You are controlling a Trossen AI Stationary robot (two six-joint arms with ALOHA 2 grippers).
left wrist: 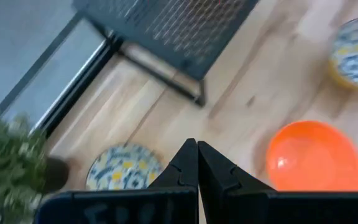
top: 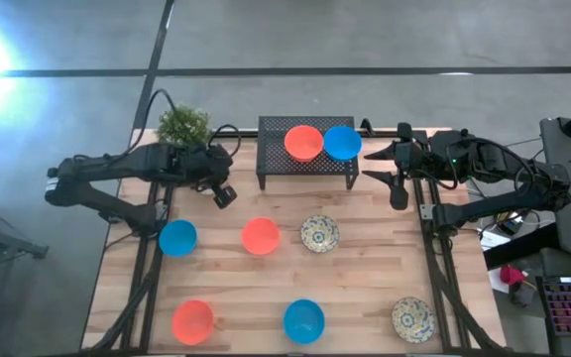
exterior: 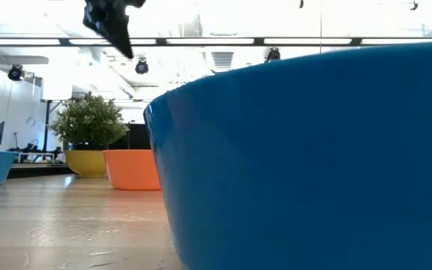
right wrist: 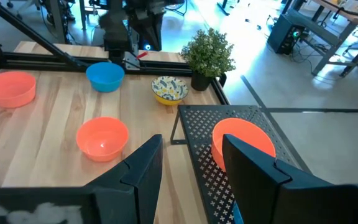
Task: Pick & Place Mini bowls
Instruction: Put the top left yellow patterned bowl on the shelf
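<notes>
Two mini bowls sit on the black mesh rack (top: 308, 167): an orange one (top: 303, 142) and a blue one (top: 342, 143). On the table stand a blue bowl (top: 177, 238), an orange bowl (top: 260, 236), a patterned bowl (top: 319, 233), an orange bowl (top: 193, 321), a blue bowl (top: 303, 320) and a patterned bowl (top: 413, 318). A third patterned bowl (left wrist: 124, 168) stands by the plant, under my left arm. My left gripper (left wrist: 197, 165) is shut and hovers above it. My right gripper (right wrist: 197, 168) is open and hovers off the rack's right end.
A small green potted plant (top: 184, 124) stands at the far left corner, beside the rack. In the low view, the near blue bowl (exterior: 313, 157) fills most of the picture. Bare wood shows between the two rows of bowls and right of the patterned bowl in the middle row.
</notes>
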